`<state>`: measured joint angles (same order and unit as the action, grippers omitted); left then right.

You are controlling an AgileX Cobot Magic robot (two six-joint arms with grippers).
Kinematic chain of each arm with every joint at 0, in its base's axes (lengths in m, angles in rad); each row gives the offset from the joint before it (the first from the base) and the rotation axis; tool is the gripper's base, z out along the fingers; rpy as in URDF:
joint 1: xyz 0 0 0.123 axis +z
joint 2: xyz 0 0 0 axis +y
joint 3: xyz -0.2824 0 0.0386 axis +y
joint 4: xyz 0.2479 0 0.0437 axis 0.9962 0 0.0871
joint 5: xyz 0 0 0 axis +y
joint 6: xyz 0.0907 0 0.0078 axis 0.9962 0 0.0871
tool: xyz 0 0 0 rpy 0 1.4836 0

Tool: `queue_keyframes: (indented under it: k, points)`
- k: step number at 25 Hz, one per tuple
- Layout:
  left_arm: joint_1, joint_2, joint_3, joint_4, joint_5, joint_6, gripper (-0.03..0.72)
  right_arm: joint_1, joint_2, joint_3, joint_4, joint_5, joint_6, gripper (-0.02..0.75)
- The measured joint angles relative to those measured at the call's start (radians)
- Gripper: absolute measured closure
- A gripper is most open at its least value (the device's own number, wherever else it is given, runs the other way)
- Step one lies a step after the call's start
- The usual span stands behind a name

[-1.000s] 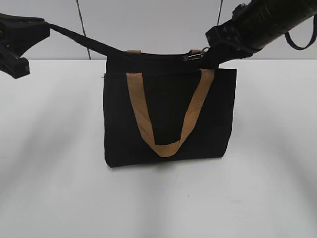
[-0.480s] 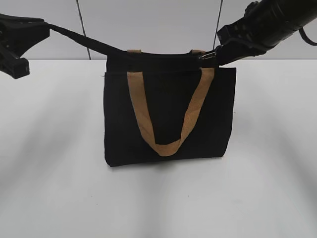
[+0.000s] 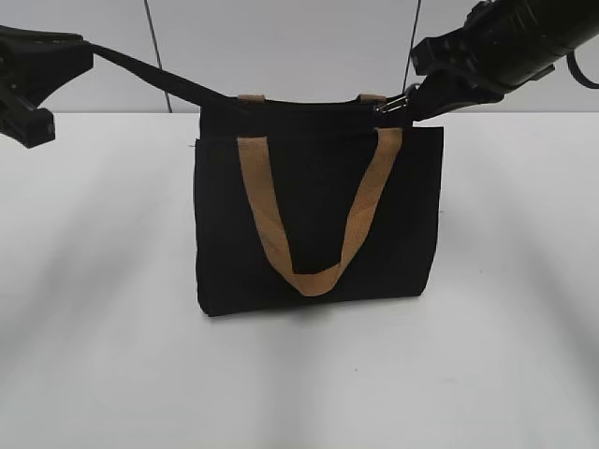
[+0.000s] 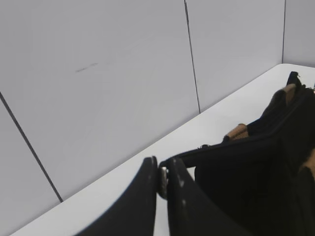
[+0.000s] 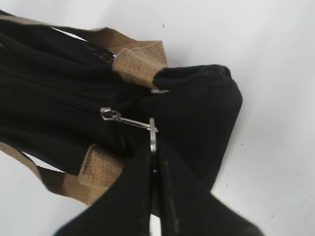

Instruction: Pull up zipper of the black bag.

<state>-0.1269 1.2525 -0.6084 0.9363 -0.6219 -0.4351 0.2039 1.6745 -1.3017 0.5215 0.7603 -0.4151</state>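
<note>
On the white desk (image 3: 299, 374) stands the black bag (image 3: 318, 224), upright, with one tan handle (image 3: 314, 271) hanging down its front. The zipper (image 5: 74, 105) runs along the top edge of the bag, from side to side in the exterior view. Its little metal pull tab (image 5: 129, 121) sits near the right end of that edge.

The right gripper (image 5: 155, 147) is right at the tab. Its jaws are squeezed nearly together, and they pinch the ring at the end of the tab. The slider lies just to the left of the jaws in the right wrist view, and the tab stretches flat between them. The corner of the bag is just past the jaws, so I think there is little or no zipper left to close. The next move should be to open the jaws and let go of the tab. The right arm is the near one for this job.

The left gripper (image 4: 161, 181) is well away, off the left side of the bag. Its jaws are pressed tight on a black strap (image 3: 159, 77) that comes off the bag's top left corner. This looks like it holds the bag steady.

The exterior view cuts off most of both arms. The zipper teeth are dark on dark cloth, so I cannot tell just where the closed part ends.
</note>
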Motion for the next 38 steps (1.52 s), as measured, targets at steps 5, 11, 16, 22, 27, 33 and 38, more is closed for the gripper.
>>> queue_keyframes:
  k: [5,11,16,22,27,33,38]
  points:
    - [0.004,0.000,0.000,-0.012,0.007,0.000,0.662,-0.007,-0.001,0.000,0.052,0.000,-0.005,0.559]
    - [0.004,0.000,0.000,-0.021,0.026,-0.001,0.580,-0.007,-0.005,0.000,0.095,0.000,-0.012,0.270]
    - [0.004,0.000,0.000,-0.139,0.131,-0.021,0.200,-0.007,-0.024,0.000,0.095,0.000,-0.017,0.223]
    - [0.004,0.000,0.000,-0.257,0.416,-0.025,0.024,-0.007,-0.037,0.000,0.043,0.003,-0.019,0.218]
    - [0.005,0.000,0.000,-0.503,0.739,-0.026,0.034,-0.009,-0.067,0.000,-0.071,0.033,-0.006,0.218]
    - [0.005,0.000,-0.057,-0.874,1.109,0.173,0.067,-0.036,-0.097,0.000,-0.251,0.165,0.157,0.218]
    - [0.004,0.027,-0.178,-1.079,1.378,0.394,0.087,-0.141,-0.098,0.000,-0.289,0.308,0.232,0.218]
